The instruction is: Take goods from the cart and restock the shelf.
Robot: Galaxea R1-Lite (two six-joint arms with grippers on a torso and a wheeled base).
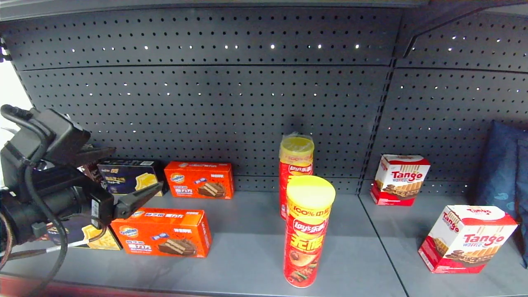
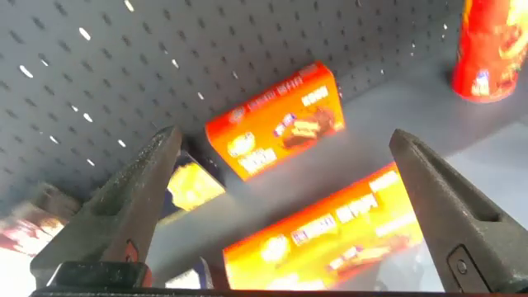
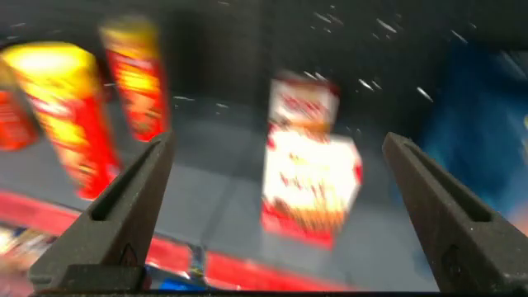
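Hovering just over the front orange box (image 1: 163, 233), the left tool (image 1: 138, 166) stands spread wide.

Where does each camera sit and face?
Head view: on the head, facing forward and down at the shelf; left tool shows at left.
Left wrist view: on that wrist, facing the orange boxes past the open left tool.
Right wrist view: on that wrist, facing the wafer boxes past the open right tool.
Head and left wrist views share the orange boxes.
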